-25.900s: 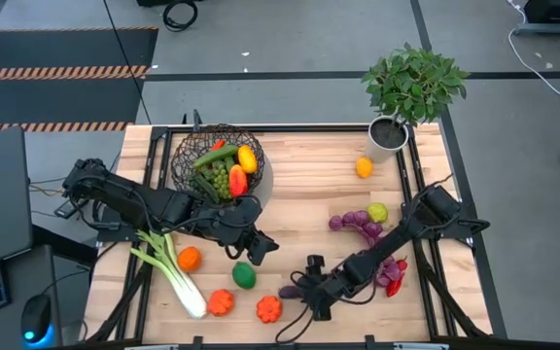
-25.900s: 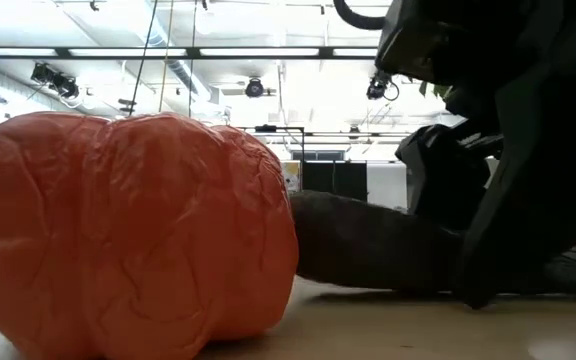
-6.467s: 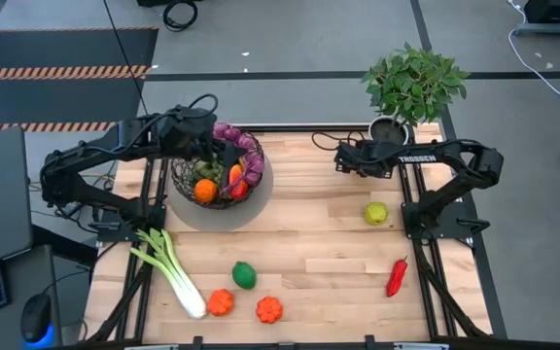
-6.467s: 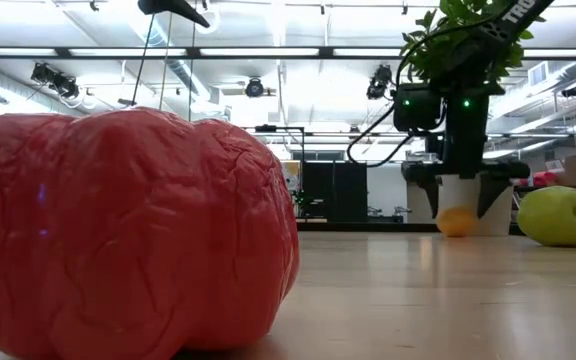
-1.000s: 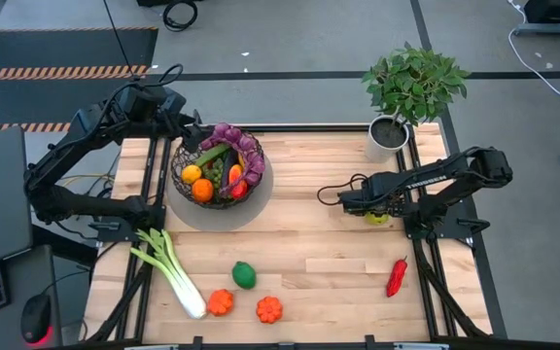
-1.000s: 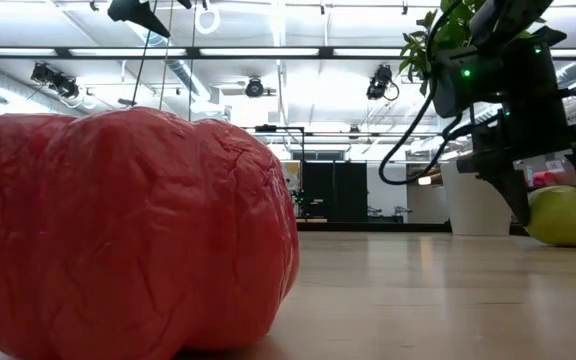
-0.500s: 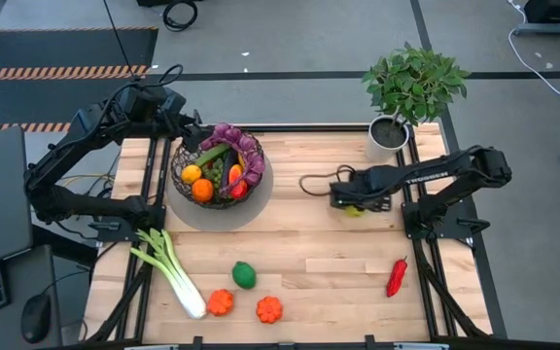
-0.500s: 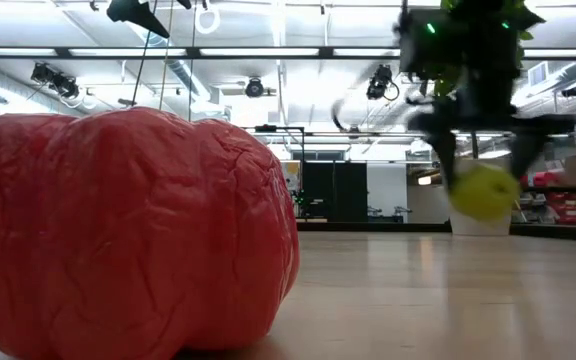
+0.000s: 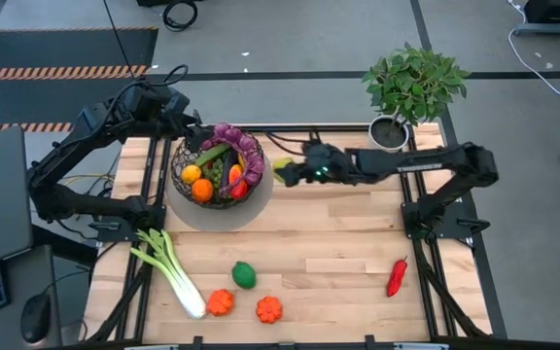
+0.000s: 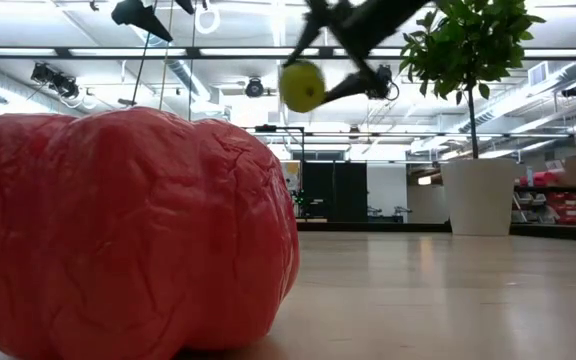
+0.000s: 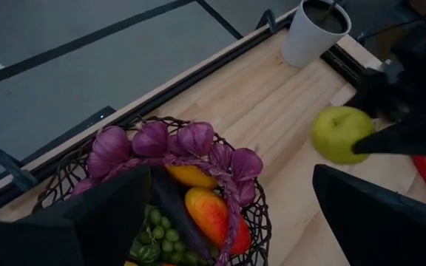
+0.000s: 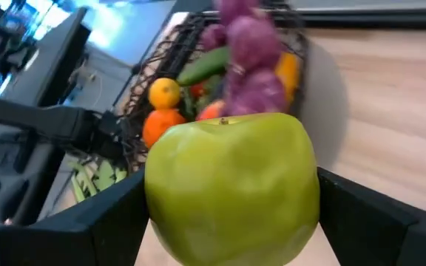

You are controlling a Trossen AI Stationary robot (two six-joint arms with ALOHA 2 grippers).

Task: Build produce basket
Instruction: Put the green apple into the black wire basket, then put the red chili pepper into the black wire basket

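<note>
- we saw the right tool (image 9: 290, 171) stretched out over the pale wooden counter (image 9: 338, 243), just beside the rim of the round dark wire-mesh basket (image 9: 185, 177), its fingers clamped on a round yellow-green apple (image 9: 285, 172).
- in the low view the apple (image 10: 302, 85) hung well above the counter, pinched between two dark fingers.
- in the right wrist view the apple (image 12: 231, 185) filled the gap between that tool's fingers, with the basket (image 12: 198, 33) beyond it.
- the left tool (image 9: 185, 128) hovered at the far rim of the basket, its fingers spread apart and holding nothing; its own wrist view looked down on the basket (image 11: 257, 218) and the apple (image 11: 341, 133).
- the basket sat at the far left of the counter and held a string of purple bulb-shaped vegetables (image 9: 244, 151), two small orange fruits (image 9: 198, 184), a dark green cucumber (image 9: 212, 156), green grapes (image 11: 163, 238) and a red-and-yellow fruit (image 11: 211, 213).
- on the near left of the counter lay a white-and-green leek (image 9: 170, 271), a green lime-shaped fruit (image 9: 245, 275) and two lumpy orange-red vegetables (image 9: 245, 306).
- a red chilli (image 9: 396, 277) lay near the right edge.
- a leafy green plant in a white pot (image 9: 389, 136) stood at the far right corner.
</note>
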